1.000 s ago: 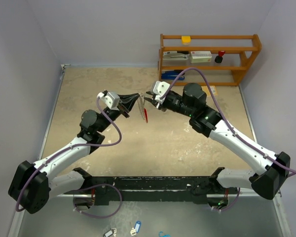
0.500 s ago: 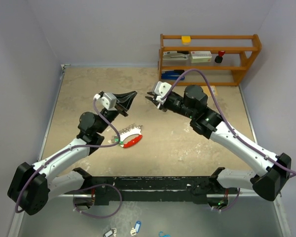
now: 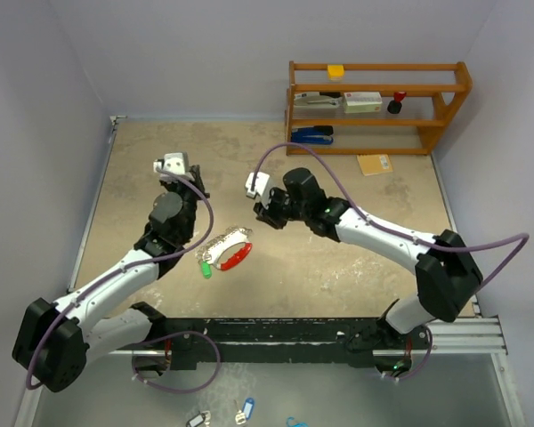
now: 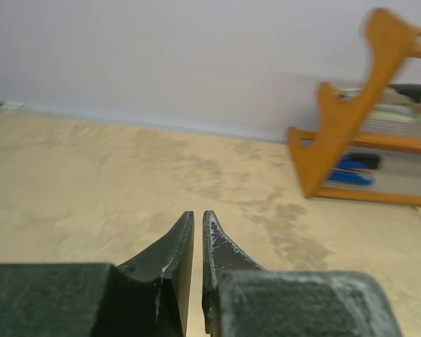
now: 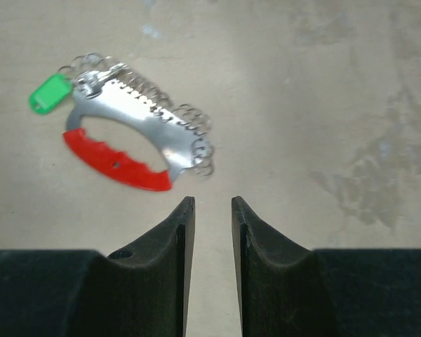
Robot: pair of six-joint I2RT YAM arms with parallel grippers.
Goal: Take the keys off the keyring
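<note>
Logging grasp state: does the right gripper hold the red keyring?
No, the keyring lies on the table beyond the right gripper, which holds nothing.

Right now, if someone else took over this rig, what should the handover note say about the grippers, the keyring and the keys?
The left gripper is all but shut and empty; the job's things are not in its wrist view.
The right gripper is slightly open and empty, hovering just beside the keyring.
The keyring lies flat on the table, red crescent with silver chain, in neither gripper.
The keys, the green-tagged piece, sit at the chain's end, apparently attached.
Done: nothing visibly removed.
Left: grasp the keyring, steady it, work the keys off.
</note>
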